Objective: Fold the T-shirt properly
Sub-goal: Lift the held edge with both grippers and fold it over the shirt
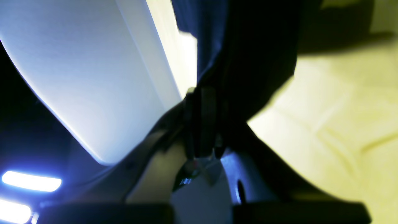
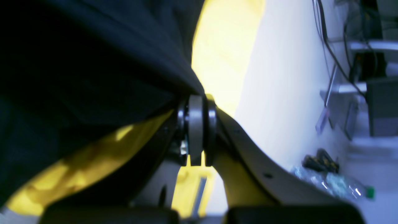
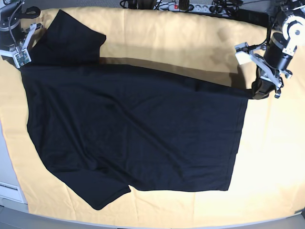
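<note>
The black T-shirt (image 3: pixel 133 129) lies spread across the pale yellow cloth (image 3: pixel 167 38), its sleeves toward the left of the base view and its hem toward the right. My left gripper (image 3: pixel 259 91) is at the shirt's far right corner, shut on a pinch of black fabric; the left wrist view shows its closed fingers (image 1: pixel 199 121) with the T-shirt (image 1: pixel 248 56) hanging from them. My right gripper (image 3: pixel 28 46) is at the far left by the upper sleeve, also shut on the T-shirt (image 2: pixel 77 62), its pads (image 2: pixel 196 124) pressed together. The far edge of the shirt is held taut between the two grippers and casts a shadow.
A power strip with cables (image 3: pixel 186 5) lies along the table's back edge. The yellow cloth reaches nearly to the table's front and side edges. In the right wrist view a plastic bottle (image 2: pixel 345 185) and shelving with cables (image 2: pixel 357 77) sit beyond the table.
</note>
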